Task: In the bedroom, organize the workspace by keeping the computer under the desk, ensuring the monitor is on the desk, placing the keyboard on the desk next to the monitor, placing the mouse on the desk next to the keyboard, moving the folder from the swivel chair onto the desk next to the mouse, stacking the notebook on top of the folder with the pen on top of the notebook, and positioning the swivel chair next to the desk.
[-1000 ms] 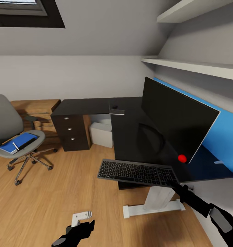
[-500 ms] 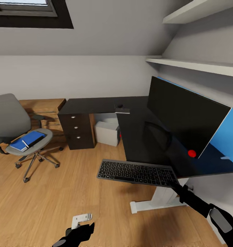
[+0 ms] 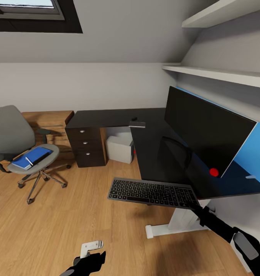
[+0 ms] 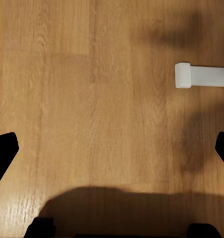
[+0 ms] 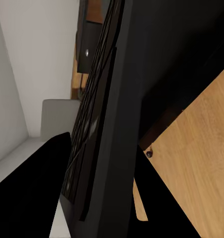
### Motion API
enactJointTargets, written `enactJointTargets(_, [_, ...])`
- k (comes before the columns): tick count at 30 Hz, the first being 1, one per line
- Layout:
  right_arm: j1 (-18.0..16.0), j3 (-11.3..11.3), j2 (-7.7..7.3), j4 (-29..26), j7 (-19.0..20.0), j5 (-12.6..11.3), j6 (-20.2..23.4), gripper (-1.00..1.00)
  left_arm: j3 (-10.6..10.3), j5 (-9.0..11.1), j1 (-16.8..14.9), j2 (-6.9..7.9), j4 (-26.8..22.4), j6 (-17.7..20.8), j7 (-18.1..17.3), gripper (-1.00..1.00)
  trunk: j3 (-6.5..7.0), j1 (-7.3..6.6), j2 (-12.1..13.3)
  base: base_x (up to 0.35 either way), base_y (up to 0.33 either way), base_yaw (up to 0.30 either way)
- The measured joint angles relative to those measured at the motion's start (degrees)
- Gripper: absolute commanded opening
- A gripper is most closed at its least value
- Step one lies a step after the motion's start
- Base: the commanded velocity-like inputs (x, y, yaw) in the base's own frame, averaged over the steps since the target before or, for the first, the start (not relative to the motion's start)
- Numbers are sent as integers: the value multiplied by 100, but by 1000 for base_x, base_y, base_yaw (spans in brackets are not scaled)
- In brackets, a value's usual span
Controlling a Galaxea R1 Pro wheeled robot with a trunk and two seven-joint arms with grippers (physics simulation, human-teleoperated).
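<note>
My right gripper point(image 3: 197, 205) is shut on the right end of the keyboard point(image 3: 153, 193), holding it level in the air in front of the black desk point(image 3: 153, 153). The right wrist view shows the keyboard point(image 5: 107, 124) edge-on between the fingers. The monitor point(image 3: 206, 132) stands on the desk. A small dark mouse point(image 3: 134, 118) and a flat grey notebook point(image 3: 137, 124) lie near the desk's inner corner. The grey computer point(image 3: 119, 148) sits under the desk. The blue folder point(image 3: 32, 158) lies on the swivel chair point(image 3: 15, 134) at the left. My left gripper point(image 3: 89, 260) point(image 4: 112, 148) is open over bare floor.
A black drawer unit point(image 3: 86, 147) holds up the desk's left end, and a white desk leg point(image 3: 180, 222) point(image 4: 201, 75) stands near my right arm. A wooden shelf unit point(image 3: 45, 119) is behind the chair. Wall shelves point(image 3: 222, 73) overhang the desk. A small red object point(image 3: 213, 171) lies by the monitor.
The camera has turned, so the desk and chair now sit further right in the picture. The keyboard stays held in my right gripper. My left arm shows slightly lower.
</note>
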Motion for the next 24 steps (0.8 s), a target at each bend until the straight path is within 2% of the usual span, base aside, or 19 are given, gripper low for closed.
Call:
enactJointTargets(6, [-1, 144, 53, -125, 11, 94, -299, -100, -17, 0, -3, -5, 107, 0, -1, 100, 108, -132, 241, 0, 0, 0])
enactJointTargets(11, [1, 167, 249, -241, 7, 116, -340, -100, -18, 0, -2, -6, 120, 0, -1, 100, 198, -242, 441, 0, 0, 0])
enactJointTargets(15, [0, 172, 317, -264, 9, 113, -346, -100, -18, 0, -2, -6, 125, 0, -1, 100, 270, -330, 602, 0, 0, 0])
enactJointTargets(16, [1, 165, 447, -333, 15, 102, -332, -100, -17, 0, -1, -32, 184, 0, -1, 100, 288, -352, 642, 0, 0, 0])
enactJointTargets(20, [5, 159, 531, -665, -34, 132, -383, -100, -8, 0, -2, -43, 201, -3, -1, 100, 360, -440, 803, 0, 0, 0])
enactJointTargets(21, [7, 175, 553, -750, -119, 202, -397, -100, -6, 4, -3, -48, 222, -6, -1, 100, 377, -461, 843, 0, 0, 0])
enactJointTargets(24, [8, 190, 752, -959, -393, 375, -393, -100, -4, 2, -4, -158, 393, -109, -1, 100, 431, -527, 963, 0, 0, 0])
